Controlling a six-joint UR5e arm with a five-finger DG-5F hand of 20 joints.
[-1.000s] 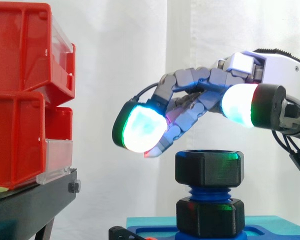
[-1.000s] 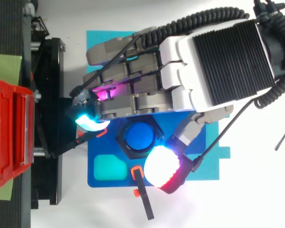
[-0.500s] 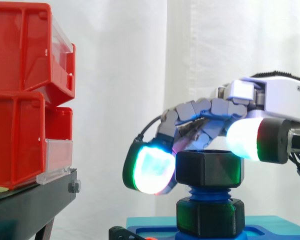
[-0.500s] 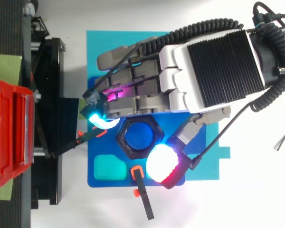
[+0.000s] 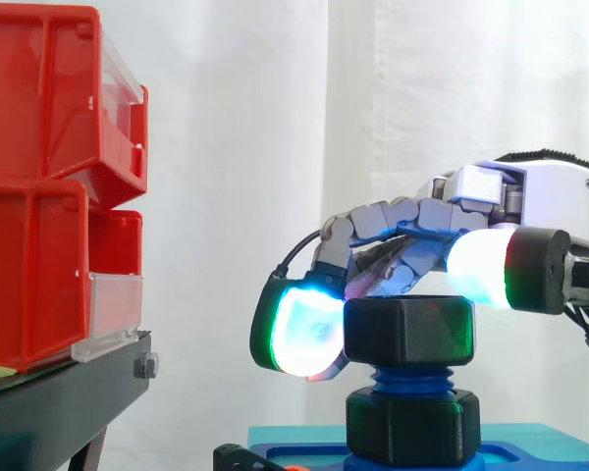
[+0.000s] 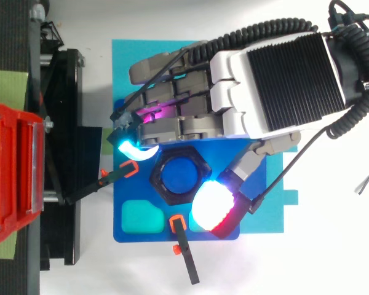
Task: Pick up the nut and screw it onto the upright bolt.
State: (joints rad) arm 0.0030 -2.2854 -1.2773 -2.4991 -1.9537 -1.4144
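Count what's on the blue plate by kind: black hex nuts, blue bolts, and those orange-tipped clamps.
Black hex nuts: 2, upper and lower
Blue bolt: 1
Orange-tipped clamps: 2, one at the left, one at the front
Total: 5

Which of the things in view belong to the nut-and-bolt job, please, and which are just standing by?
Job in hand:
- black nut, sitting on top of the bolt
- blue upright bolt
- blue base plate under the bolt
- robot hand, level with the nut

Standing by:
- red bins
- black stand
- white curtain
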